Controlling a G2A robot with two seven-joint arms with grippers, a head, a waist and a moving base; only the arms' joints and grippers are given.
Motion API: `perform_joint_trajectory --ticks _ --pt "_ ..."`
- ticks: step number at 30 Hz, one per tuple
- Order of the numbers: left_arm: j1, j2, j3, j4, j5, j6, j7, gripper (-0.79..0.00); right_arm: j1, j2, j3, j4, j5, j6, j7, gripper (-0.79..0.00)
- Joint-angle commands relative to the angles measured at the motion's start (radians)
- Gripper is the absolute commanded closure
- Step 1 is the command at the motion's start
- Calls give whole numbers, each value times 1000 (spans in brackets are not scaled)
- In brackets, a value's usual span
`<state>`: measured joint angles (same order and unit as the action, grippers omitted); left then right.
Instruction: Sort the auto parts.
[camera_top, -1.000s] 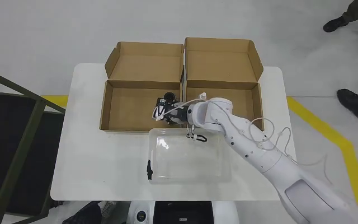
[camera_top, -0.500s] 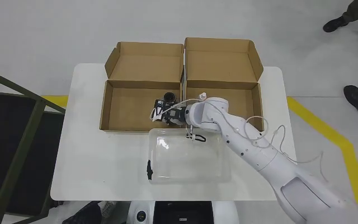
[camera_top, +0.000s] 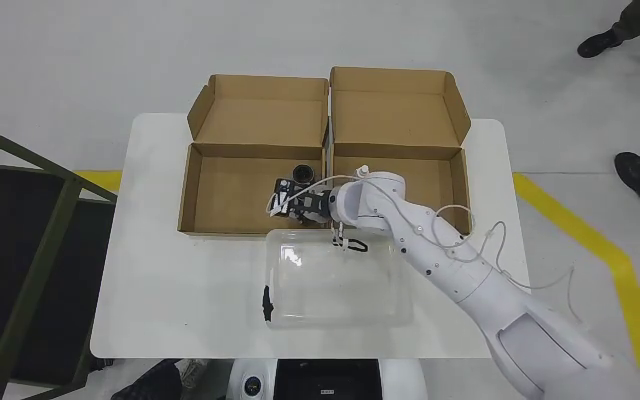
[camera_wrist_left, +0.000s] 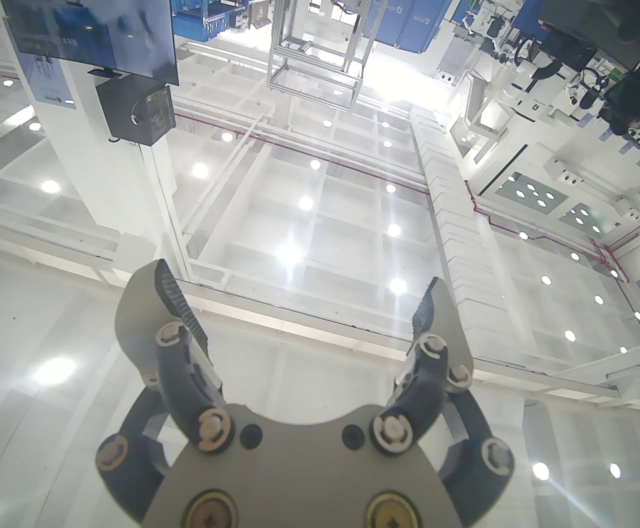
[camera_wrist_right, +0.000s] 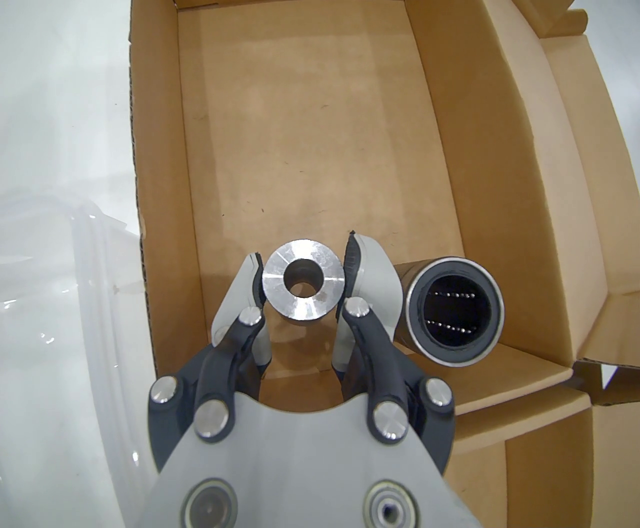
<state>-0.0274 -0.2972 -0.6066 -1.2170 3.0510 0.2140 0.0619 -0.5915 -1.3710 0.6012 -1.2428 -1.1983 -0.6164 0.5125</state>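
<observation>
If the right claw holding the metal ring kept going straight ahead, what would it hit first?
Probably the bare floor of the cardboard box, beyond the right gripper and its metal ring. The bearing cylinder lies off to one side. Depth is unclear.

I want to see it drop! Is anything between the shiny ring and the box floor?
Nothing visible. The right gripper holds the metal ring over bare floor of the cardboard box; the bearing lies beside it, not underneath.
</observation>
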Motion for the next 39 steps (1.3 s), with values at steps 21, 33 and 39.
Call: perform_joint_trajectory --ticks 21,33,39 --pt "0 0 0 0 0 0 0 -785 -59 21 102 -142 3 -60 -5 -265" --pt "0 0 0 0 0 0 0 -785 -226 85 304 -440 28 -96 -16 -292" --pt "0 0 0 0 0 0 0 -785 -365 124 448 -564 34 -118 -47 -302"
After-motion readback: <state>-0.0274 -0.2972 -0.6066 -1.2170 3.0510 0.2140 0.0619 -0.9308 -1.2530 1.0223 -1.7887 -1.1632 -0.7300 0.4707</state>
